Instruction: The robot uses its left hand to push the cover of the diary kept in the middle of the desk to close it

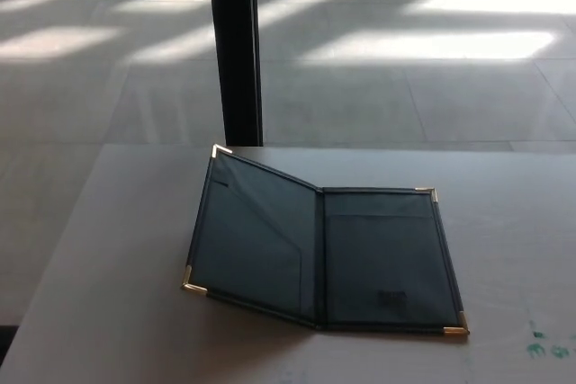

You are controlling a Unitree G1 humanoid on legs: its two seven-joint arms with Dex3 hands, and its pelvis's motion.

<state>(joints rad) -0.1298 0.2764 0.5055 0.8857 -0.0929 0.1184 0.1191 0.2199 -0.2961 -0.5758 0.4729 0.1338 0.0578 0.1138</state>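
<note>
A dark green diary [324, 254] with gold corner tips lies open in the middle of the white desk [117, 294]. Its right half rests flat on the desk. Its left cover [252, 236] is tilted up off the surface, with inner pockets showing, and is hinged at the spine [319, 258]. Neither of my hands shows anywhere in the head view.
A black vertical post [236, 47] stands just behind the desk's far edge, above the diary's left cover. Sunlit tiled floor [405, 60] lies beyond. Small green marks [544, 345] dot the desk at the right front.
</note>
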